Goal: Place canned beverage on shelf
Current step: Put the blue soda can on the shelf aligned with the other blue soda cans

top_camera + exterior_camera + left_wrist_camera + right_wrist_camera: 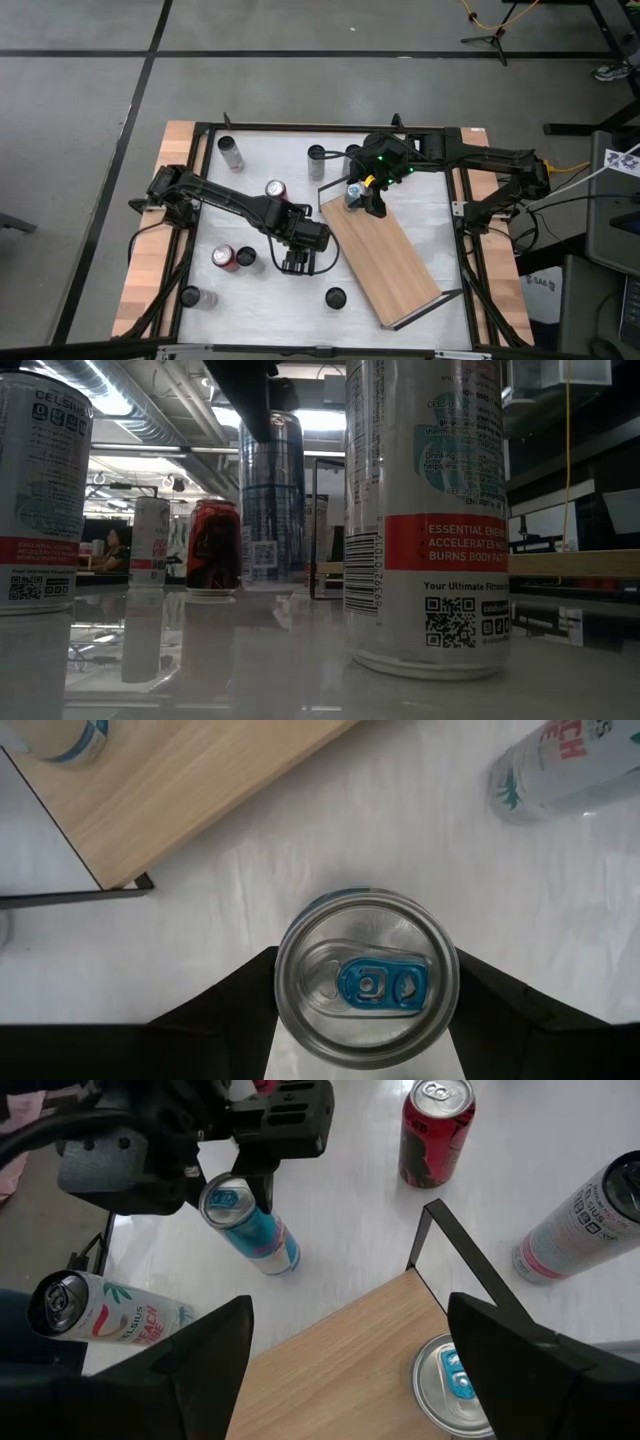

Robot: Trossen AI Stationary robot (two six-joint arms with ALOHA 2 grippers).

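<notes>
Blue-tabbed can [366, 982] sits under left end effector [366, 1020].

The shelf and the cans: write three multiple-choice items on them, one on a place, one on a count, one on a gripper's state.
1. Where on the shelf does the can stand?
A. At the end under the right gripper
B. Mid-board
C. At the opposite end

2. How many cans stand on the shelf?
A. None
B. One
C. Three

3. What is the left gripper doing?
A. Hanging open over bare table
B. Part open above a blue-tabbed can
C. Resting on the shelf

Answers:
1. A: the right wrist view shows it beside the wire rail, below that gripper.
2. B: the rest of the board is bare in the high view.
3. B: the left wrist view shows the can's top below the parted fingers.
</notes>
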